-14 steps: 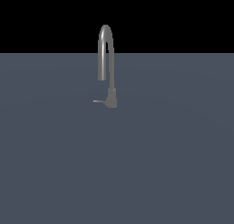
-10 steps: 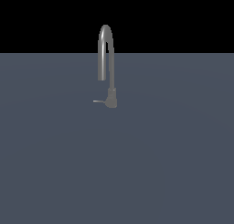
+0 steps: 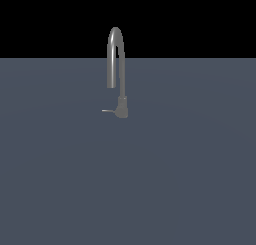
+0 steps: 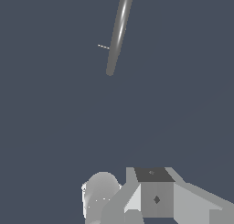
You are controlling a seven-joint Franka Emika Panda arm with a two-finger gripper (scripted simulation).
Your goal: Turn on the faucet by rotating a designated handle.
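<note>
Grey metal throughout: taking the faucet as landmark, the handle is a thin pale lever jutting from its short base toward the exterior view's left, low and level just above the slate-blue surface. The base stands at mid-depth on that surface, the spout arching above it.

The arm does not appear in the exterior view. In the wrist view the faucet sits well apart from the robot hardware at the frame's edge, with the handle a faint sliver beside the spout. The fingertips are not visible, so I cannot tell whether they stand apart or together.

The step in hand looks like the approach. Done well, it would bring the fingers low beside the lever's free end, clear of the spout, then push around the base's axis.

Against the earlier frames, faucet and handle sit unchanged.
</note>
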